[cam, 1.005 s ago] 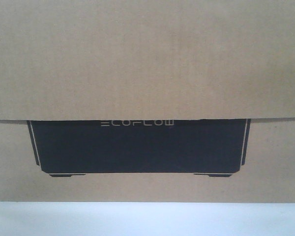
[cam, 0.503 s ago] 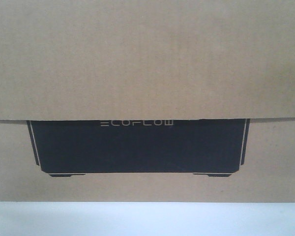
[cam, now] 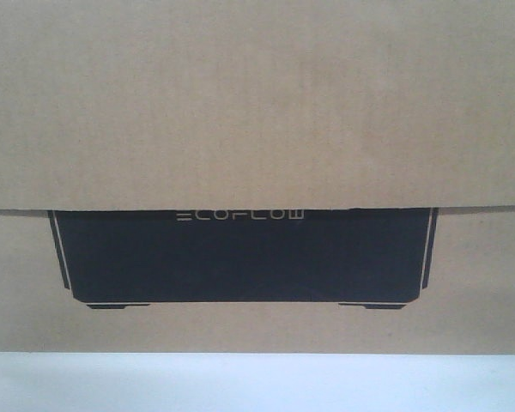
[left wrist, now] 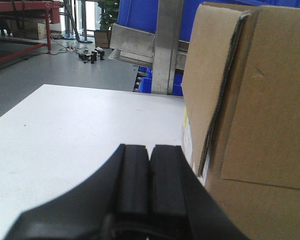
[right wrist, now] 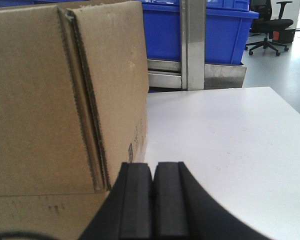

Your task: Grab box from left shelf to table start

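Left wrist: box (left wrist: 255,115) on table (left wrist: 80,130); left claw (left wrist: 150,165) closed beside.

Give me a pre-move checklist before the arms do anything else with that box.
1. Box on the table: ok, its bottom edge meets the white top in the front view.
2. Left hand empty: ok, fingers shut together, nothing between them.
3. Right hand empty: ok, fingers shut together.
4. Hands flank the box: ok, one beside each end; contact with the cardboard cannot tell.
5. Table space beside the box: ok, bare white surface on both ends.
6. Gap between box and the shelf behind it: cannot tell.
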